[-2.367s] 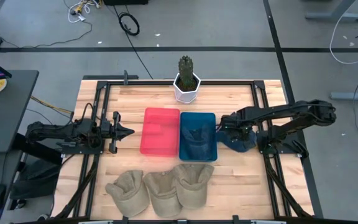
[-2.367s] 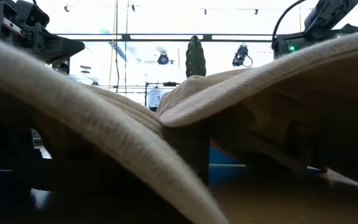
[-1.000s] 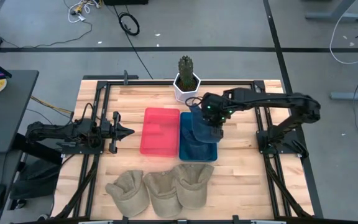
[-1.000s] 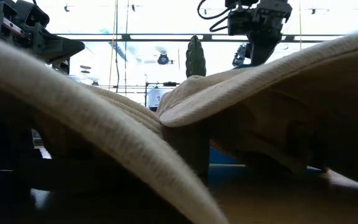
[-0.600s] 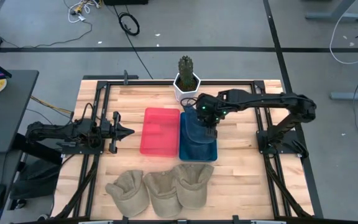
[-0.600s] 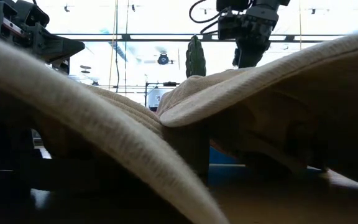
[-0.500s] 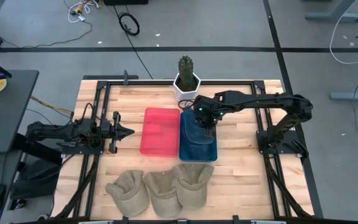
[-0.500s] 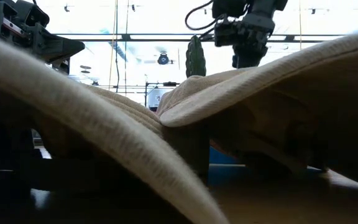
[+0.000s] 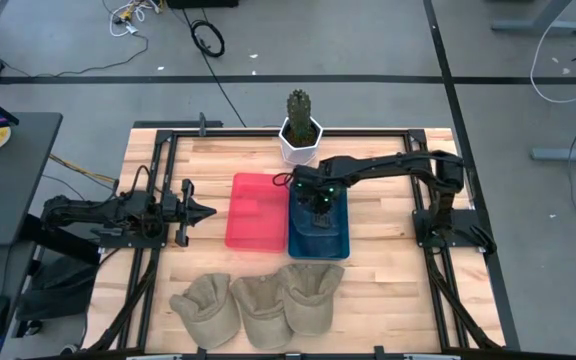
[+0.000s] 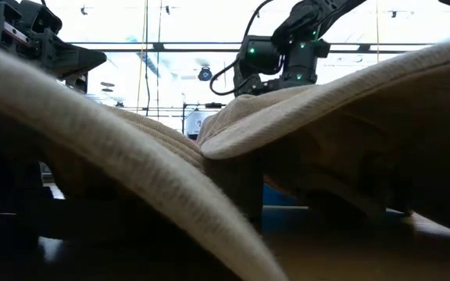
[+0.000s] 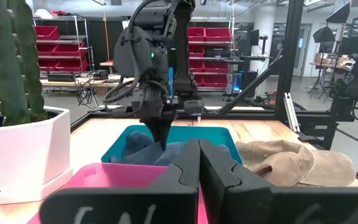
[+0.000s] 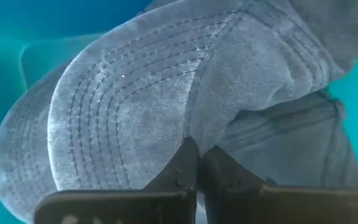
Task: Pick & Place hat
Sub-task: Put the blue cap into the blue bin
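A blue denim hat point(image 12: 123, 106) lies in the blue bin point(image 9: 340, 240) on top of other blue cloth. My right gripper point(image 9: 317, 203) reaches over this bin from the table's right, points down and is shut on the hat; the left wrist view shows it point(image 11: 164, 140) dipped into the bin. My left gripper point(image 9: 196, 211) waits shut above the table's left side, left of the pink bin point(image 9: 258, 212). Three tan hats point(image 9: 260, 302) lie in a row on the table near its near edge. My right gripper pinches a fold of the blue hat's crown cloth point(image 12: 211, 134), just behind the stitched brim, between its two fingers point(image 12: 182, 167). The fingers come from above, pointing down. The hat rests in the blue bin, slack under the gripper.
A white pot with a cactus point(image 9: 300, 132) stands at the far edge, just behind the two bins. A black frame point(image 9: 420, 200) runs round the work area. In the low view the tan hats point(image 10: 326, 94) fill the foreground and hide the bins.
My right gripper has moved toward the table's left, from right of the blue bin to its far middle. The blue hat, which lay on the table right of the bin, has come along with it and now lies in the bin.
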Robot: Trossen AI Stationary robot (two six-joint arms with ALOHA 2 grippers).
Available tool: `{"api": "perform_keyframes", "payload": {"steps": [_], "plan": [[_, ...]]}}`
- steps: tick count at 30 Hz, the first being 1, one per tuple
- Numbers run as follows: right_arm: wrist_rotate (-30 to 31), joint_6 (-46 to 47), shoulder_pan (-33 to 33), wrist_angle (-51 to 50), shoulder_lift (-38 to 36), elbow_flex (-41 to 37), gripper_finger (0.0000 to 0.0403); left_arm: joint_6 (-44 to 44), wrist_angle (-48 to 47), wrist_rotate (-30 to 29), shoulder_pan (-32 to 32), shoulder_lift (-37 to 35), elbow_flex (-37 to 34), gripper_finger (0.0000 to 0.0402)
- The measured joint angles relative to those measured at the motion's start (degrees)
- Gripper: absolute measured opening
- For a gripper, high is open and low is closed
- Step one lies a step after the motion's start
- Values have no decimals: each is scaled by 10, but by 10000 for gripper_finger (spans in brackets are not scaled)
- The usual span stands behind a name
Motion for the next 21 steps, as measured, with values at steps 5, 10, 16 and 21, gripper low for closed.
{"api": "perform_keyframes", "payload": {"steps": [5, 10, 16, 21], "plan": [[-14, -10, -7, 8, 18, 0, 6, 0, 0, 0, 0, 0, 0, 3], [-15, -27, -9, 7, 19, -1, 10, 0, 0, 0, 0, 0, 0, 3], [-25, -56, -9, 0, 16, -2, 59, 0, 0, 0, 0, 0, 0, 3], [-19, -58, -10, 1, -10, -4, 136, 0, 0, 0, 0, 0, 0, 3]]}}
